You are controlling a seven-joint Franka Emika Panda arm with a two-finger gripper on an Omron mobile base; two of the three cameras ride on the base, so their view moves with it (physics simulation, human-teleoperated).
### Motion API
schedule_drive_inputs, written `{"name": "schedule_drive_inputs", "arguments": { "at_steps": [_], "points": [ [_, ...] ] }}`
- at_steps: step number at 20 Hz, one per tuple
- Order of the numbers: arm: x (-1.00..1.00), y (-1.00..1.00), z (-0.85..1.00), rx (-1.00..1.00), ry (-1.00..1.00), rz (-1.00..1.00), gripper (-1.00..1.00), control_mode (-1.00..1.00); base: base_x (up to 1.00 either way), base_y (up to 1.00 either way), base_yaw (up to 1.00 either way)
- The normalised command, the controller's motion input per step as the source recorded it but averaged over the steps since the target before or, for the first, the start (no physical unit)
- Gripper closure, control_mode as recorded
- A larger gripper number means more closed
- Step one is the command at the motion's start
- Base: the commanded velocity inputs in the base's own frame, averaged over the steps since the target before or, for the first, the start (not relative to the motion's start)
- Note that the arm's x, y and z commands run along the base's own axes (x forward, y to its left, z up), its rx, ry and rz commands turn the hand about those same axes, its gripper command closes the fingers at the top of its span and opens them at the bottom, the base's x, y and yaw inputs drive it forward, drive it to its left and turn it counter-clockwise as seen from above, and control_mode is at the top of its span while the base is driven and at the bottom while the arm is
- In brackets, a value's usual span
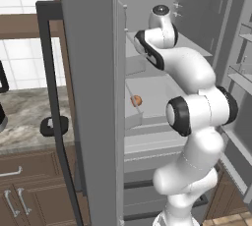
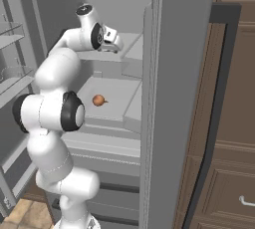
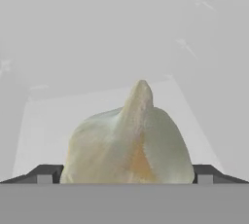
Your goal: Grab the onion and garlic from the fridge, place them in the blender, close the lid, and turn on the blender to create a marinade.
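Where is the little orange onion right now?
The onion sits on a grey shelf inside the open fridge, one shelf below the one the end effector has reached into.

I count one fridge, its door swung open, with one long black handle on it. Inside I see one onion on a grey shelf. I count one garlic bulb in the hand view. On the stone counter lies one black lid. Below it I count three cabinet pulls.
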Motion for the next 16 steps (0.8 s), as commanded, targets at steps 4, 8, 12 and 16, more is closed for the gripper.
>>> {"name": "schedule_drive_inputs", "arguments": {
  "at_steps": [4,8,12,16],
  "points": [
    [0.08,-0.07,-0.28,0.00,0.00,0.00,1.00,-1.00,0.00,0.00,0.00],
    [0.00,0.00,-0.12,0.00,-0.10,0.00,1.00,-1.00,0.00,0.00,0.00],
    [-0.46,0.00,-0.06,0.00,-0.14,0.01,1.00,-1.00,0.00,0.00,0.00],
    [-1.00,0.01,0.00,0.00,-0.53,0.13,1.00,-1.00,0.00,0.00,0.00]
  ]
}}
